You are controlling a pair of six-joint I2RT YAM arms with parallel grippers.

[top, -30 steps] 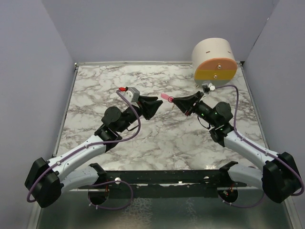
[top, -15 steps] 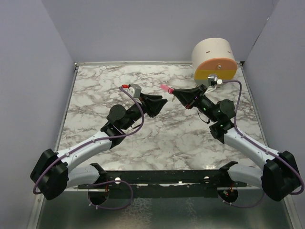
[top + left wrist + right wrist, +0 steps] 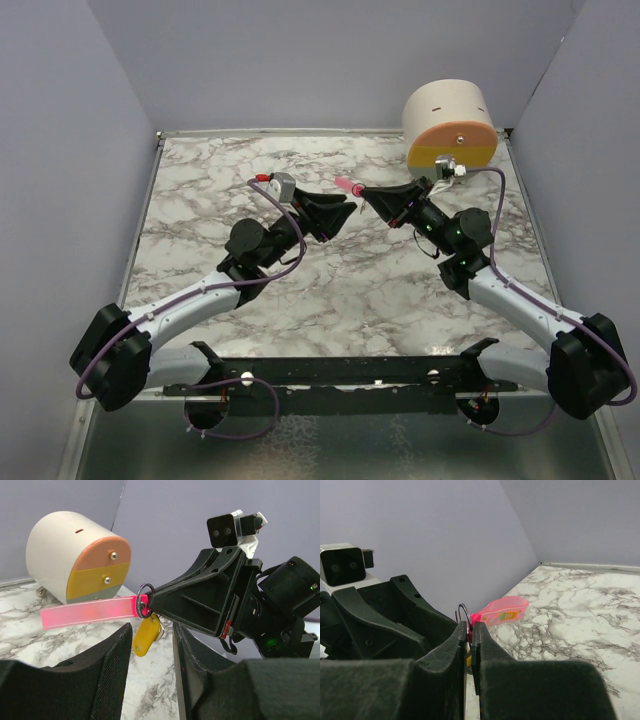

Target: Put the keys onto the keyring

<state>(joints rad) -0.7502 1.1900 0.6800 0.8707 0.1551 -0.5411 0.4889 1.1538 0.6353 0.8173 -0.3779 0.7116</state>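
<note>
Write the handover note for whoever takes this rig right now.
The right gripper is shut on the small metal ring, held above the table.
The left gripper is open and empty, its tips close to the right one's.
The elongated pink tag sticks out sideways from the ring; the small yellow-headed key hangs beneath it.
Done: the yellow-headed key looks to be on the ring, though the join is hard to make out.
Left: confirm that, then set the ring down.
</note>
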